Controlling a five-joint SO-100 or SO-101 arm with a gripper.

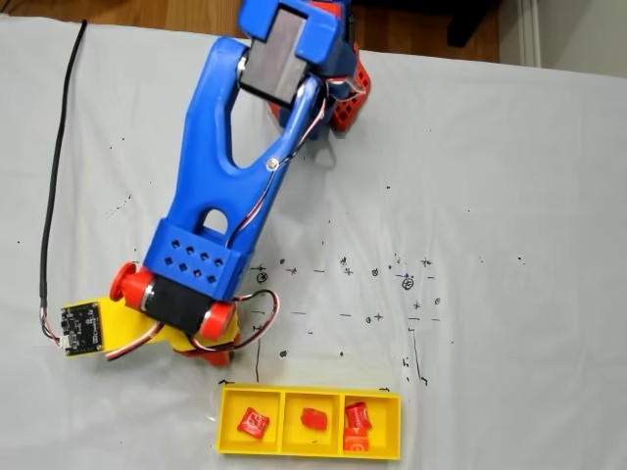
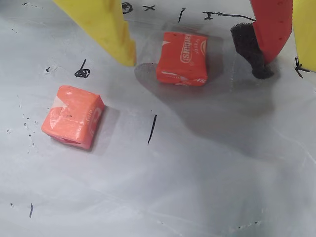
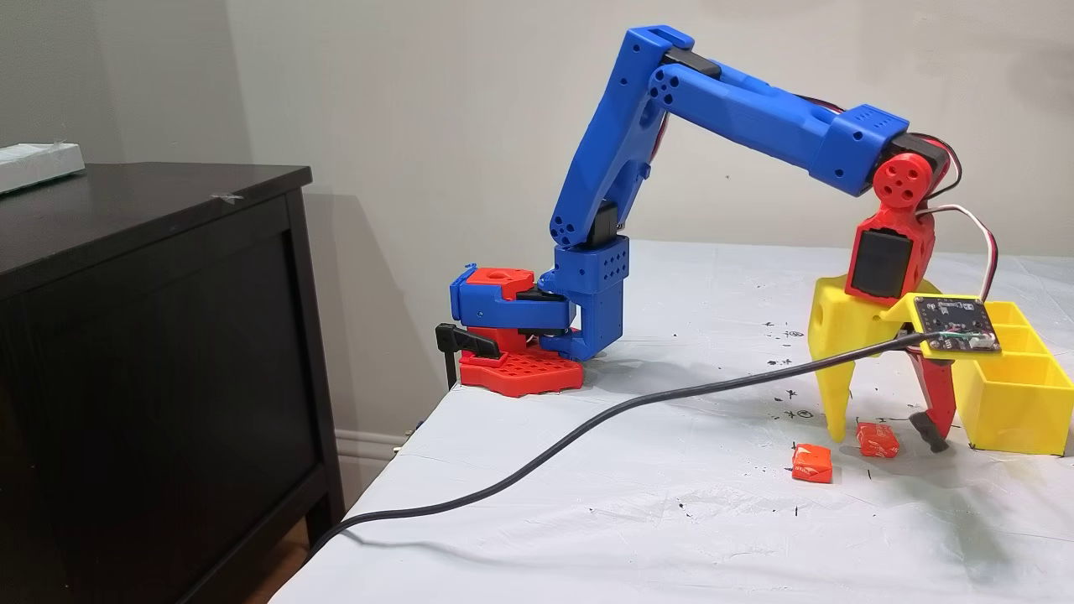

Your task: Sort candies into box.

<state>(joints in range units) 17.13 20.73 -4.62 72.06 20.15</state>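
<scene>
On my wrist view the gripper (image 2: 195,61) hangs low over the desk (image 2: 197,173) with its fingers spread wide: the yellow finger (image 2: 106,27) at 11 o'clock, the red finger (image 2: 269,27) with its black pad (image 2: 249,49) at 1 o'clock. One orange candy (image 2: 182,58) with white print lies flat between them, nearer the yellow finger and touching neither. A second candy (image 2: 73,116) sits loose at 9 o'clock, outside the yellow finger. In a fixed view, from the side, the yellow box (image 3: 1007,394) stands just beside the red finger. From above I see four candies in the box (image 1: 227,431): one (image 1: 253,422), one (image 1: 313,418), and two (image 1: 356,427) in the right-hand compartment.
</scene>
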